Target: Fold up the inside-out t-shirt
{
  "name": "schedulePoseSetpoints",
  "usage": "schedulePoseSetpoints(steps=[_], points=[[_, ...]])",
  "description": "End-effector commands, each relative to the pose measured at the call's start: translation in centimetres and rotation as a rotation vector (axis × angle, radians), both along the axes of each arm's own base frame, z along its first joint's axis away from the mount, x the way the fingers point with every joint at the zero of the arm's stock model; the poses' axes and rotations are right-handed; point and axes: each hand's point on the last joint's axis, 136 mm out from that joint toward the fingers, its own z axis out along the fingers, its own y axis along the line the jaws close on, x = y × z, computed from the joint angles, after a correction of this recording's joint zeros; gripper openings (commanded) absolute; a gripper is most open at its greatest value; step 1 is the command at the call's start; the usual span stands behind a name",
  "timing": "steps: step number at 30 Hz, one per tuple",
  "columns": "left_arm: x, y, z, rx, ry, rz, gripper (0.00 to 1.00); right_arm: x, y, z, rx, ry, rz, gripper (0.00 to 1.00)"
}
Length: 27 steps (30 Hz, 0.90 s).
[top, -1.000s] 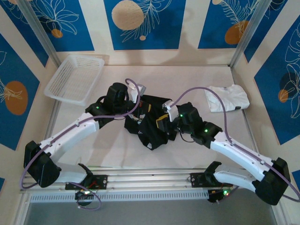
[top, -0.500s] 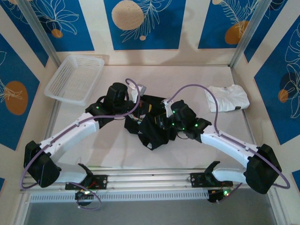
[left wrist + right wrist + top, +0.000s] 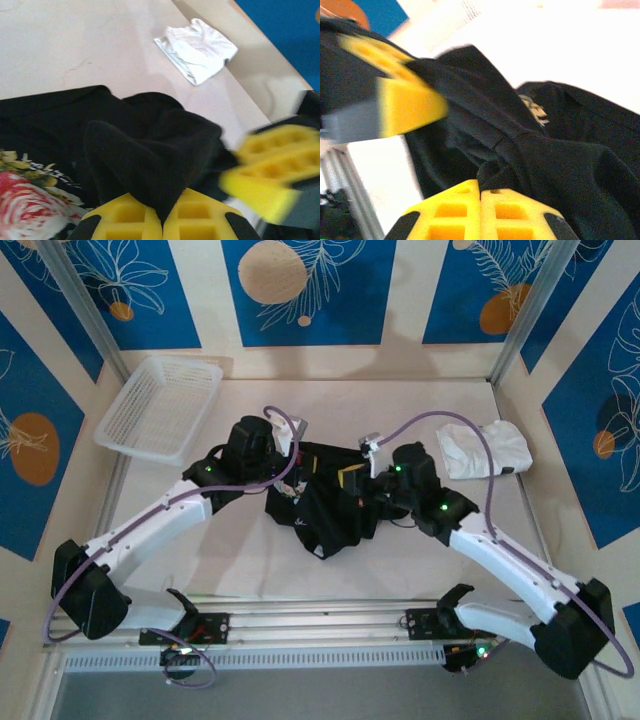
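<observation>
The inside-out t-shirt (image 3: 328,508) lies bunched in a black heap at the table's middle, between my two arms. My left gripper (image 3: 305,475) is at its back left, and in the left wrist view it (image 3: 162,222) is shut on a raised fold of black cloth (image 3: 150,150). The pink-and-white floral print (image 3: 25,197) shows at that view's lower left. My right gripper (image 3: 352,480) sits close beside it on the heap's back right. In the right wrist view it (image 3: 481,195) is shut on a bunched black fold (image 3: 520,150), with the left gripper's yellow finger (image 3: 405,102) blurred beside it.
A white mesh basket (image 3: 160,405) stands at the back left. A small white folded garment (image 3: 487,448) lies at the back right, also seen as the white garment (image 3: 197,47) in the left wrist view. A metal rail (image 3: 320,625) runs along the near edge.
My right gripper has closed on the black cloth, and its wrist has swung back and up. The left arm has held still, shut on its fold.
</observation>
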Motion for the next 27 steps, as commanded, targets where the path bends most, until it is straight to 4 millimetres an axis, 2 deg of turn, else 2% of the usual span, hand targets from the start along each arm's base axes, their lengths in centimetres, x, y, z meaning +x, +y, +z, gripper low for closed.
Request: schedulePoseSetpoints(steps=[1, 7, 9, 12, 14, 18, 21, 23, 27], points=[[2.7, 1.3, 0.2, 0.061, -0.051, 0.105, 0.0, -2.2, 1.0, 4.0, 0.149, 0.013, 0.131, 0.0], [5.2, 1.8, -0.5, 0.126, -0.067, 0.175, 0.0, -3.0, 1.4, 8.5, 0.354, 0.067, 0.223, 0.0], [6.3, 1.9, -1.0, 0.158, -0.065, 0.203, 0.01, -2.5, 1.6, 9.1, 0.399, 0.101, 0.228, 0.0], [7.1, 2.0, -1.6, 0.194, -0.052, 0.223, 0.15, -1.0, 1.2, 8.9, 0.437, 0.151, 0.17, 0.0], [7.0, 2.6, -2.1, 0.222, -0.047, 0.243, 0.25, -0.1, 0.6, 8.4, 0.457, 0.176, 0.124, 0.0], [4.7, 4.1, -2.1, 0.196, -0.057, 0.244, 0.49, 0.8, 0.1, 7.5, 0.475, 0.205, 0.081, 0.0], [1.8, 3.7, -1.1, 0.12, -0.088, 0.174, 0.63, 0.9, 0.2, 7.4, 0.467, 0.216, 0.087, 0.0], [0.1, 2.9, -0.2, 0.061, -0.111, 0.112, 0.67, 1.0, 0.0, 7.3, 0.46, 0.218, 0.077, 0.0], [-2.5, 0.6, 1.1, -0.026, -0.119, -0.023, 0.68, 1.3, -0.3, 7.6, 0.446, 0.229, 0.077, 0.0]])
